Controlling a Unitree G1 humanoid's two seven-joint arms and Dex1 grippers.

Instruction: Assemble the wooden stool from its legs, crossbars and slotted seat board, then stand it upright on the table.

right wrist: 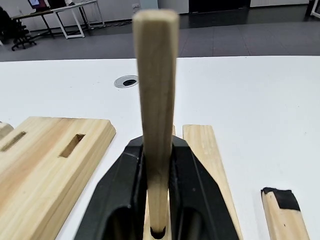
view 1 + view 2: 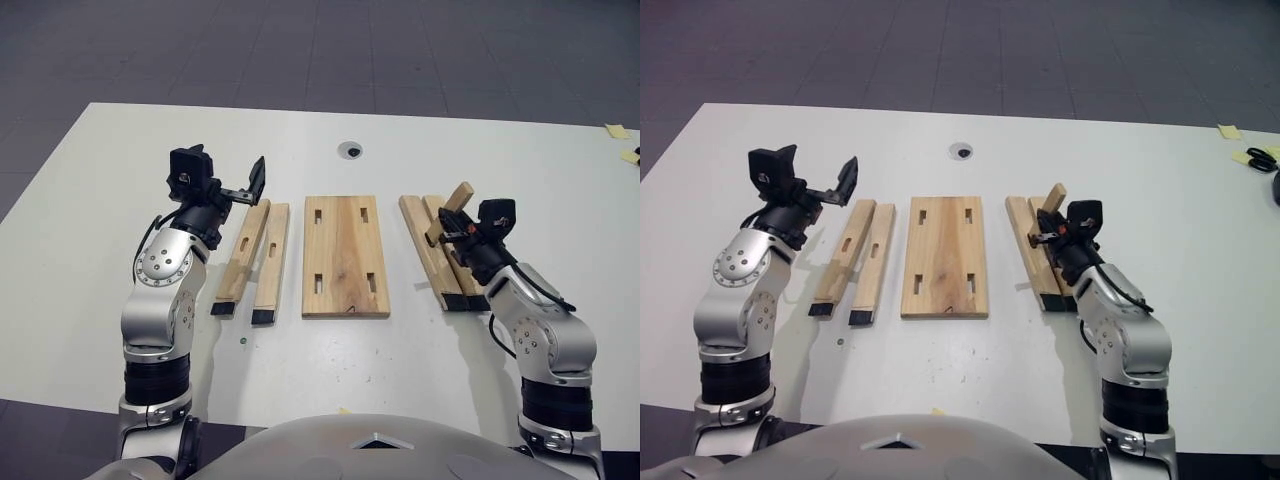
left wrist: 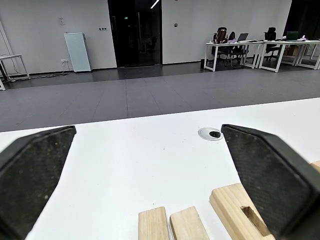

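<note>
Right hand (image 2: 452, 235) is clamped on a slim, square-edged wooden crossbar (image 1: 156, 75); left hand (image 3: 150, 175) spread wide apart over the smooth white worktop (image 2: 120, 180).

Round cable port (image 2: 349, 150) noted. Yellow paper scraps (image 2: 618, 131) well to right of port. Desks (image 3: 235, 45) and chairs (image 3: 220, 36) far beyond port.

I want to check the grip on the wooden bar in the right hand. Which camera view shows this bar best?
The right wrist view: the bar is near and large, clamped between the fingers of the right hand. Both eye views show it small, tilted above the legs right of the seat board.
</note>
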